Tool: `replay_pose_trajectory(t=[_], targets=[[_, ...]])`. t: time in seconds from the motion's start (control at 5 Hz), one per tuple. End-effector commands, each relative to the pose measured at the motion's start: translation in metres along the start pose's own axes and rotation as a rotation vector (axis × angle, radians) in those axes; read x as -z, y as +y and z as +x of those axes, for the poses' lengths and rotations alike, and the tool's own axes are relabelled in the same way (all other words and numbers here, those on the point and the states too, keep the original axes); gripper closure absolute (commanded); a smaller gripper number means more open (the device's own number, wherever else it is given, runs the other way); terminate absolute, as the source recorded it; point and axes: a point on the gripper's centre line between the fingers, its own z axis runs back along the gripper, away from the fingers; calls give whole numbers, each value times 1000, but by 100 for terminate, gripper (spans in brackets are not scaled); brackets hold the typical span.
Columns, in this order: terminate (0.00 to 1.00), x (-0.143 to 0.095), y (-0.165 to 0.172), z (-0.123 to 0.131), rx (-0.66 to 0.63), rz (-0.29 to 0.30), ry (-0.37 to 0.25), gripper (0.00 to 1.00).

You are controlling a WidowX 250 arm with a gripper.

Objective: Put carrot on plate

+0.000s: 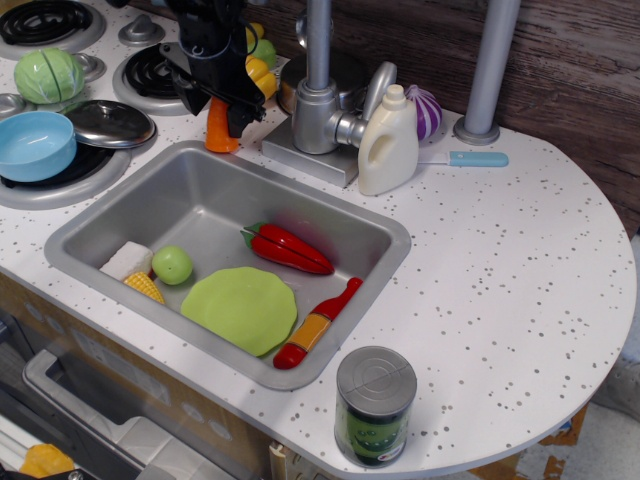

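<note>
The orange carrot stands upright on the counter at the sink's back rim, left of the faucet. My black gripper has come down over it from above. Its jaws are open and straddle the carrot's upper part, which they hide; I cannot tell whether the fingers touch it. The lime-green plate lies flat on the sink floor near the front wall, down and to the right of the carrot, with nothing on it.
In the sink lie a red chili, a green ball, a corn piece, a white block and a red-orange utensil. Faucet, white bottle, blue bowl, yellow squash and a can stand around.
</note>
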Motion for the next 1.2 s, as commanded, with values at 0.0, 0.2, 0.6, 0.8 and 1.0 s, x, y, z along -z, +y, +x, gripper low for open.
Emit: replay_pose_trajectory(t=[0.0,0.2,0.6,0.8,1.0], targets=[[0,-12,0,9,-43,21,-41,100],[0,-33,-7,5,-58,46,-19,100],[0,-87,-42,-49,-156,142,56,100],[0,-58,-76,-91,-239,82,10,100],[0,-26,-95,-118,-301,67,-62,100]])
